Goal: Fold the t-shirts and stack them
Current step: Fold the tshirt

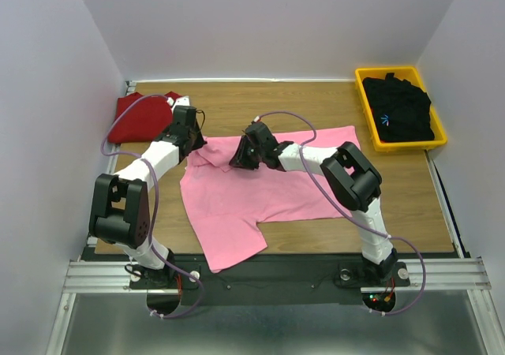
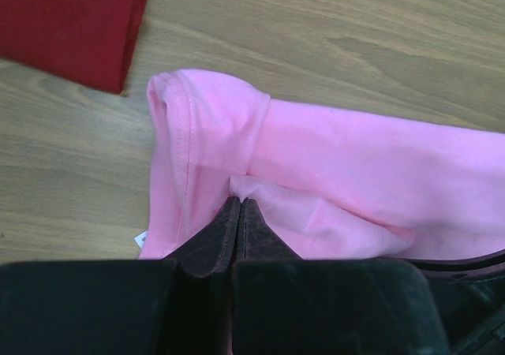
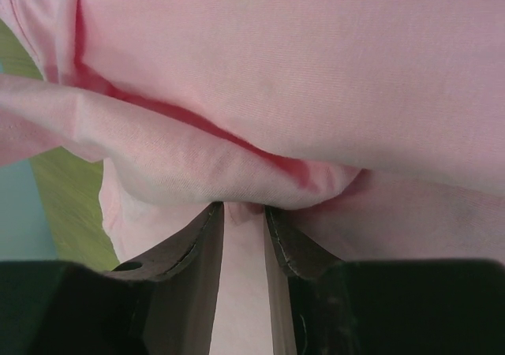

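We had only the left gripper pinched on the pink t-shirt, which lay spread mid-surface. Left gripper was closed tight on cloth beside a stitched edge; right gripper was still part open at a bunched ridge. Thin soft cotton: light, limp, wrinkles easily, so we'd hold it at seams or hems. Dark red t-shirt lay folded back left; black t-shirt sat in the yellow bin.
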`<state>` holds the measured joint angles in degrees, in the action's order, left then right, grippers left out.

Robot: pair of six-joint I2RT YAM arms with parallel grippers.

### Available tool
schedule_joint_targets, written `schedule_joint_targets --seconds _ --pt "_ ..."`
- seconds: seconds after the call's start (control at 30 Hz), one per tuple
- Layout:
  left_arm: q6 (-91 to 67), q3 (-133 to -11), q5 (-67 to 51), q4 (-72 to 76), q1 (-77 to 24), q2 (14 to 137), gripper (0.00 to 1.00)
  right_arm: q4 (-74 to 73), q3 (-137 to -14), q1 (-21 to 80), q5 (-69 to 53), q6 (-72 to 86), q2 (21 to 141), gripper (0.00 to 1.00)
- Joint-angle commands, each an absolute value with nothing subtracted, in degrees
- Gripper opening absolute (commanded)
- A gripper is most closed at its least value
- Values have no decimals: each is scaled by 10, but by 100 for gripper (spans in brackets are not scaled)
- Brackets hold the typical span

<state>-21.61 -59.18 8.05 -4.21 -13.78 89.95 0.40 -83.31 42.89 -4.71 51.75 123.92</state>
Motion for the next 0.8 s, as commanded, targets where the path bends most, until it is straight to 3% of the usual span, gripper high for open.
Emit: schedule_joint_targets --seconds 0.0,0.7,0.77 --pt "-203 -588 97 -13 -137 896 0 1 -833 436 -4 539 1230 33" --pt "-207 -587 74 -4 -138 899 0 -39 -864 445 17 548 1249 32" --pt "-207 -586 71 -4 -139 899 0 -41 -870 445 18 546 1252 27"
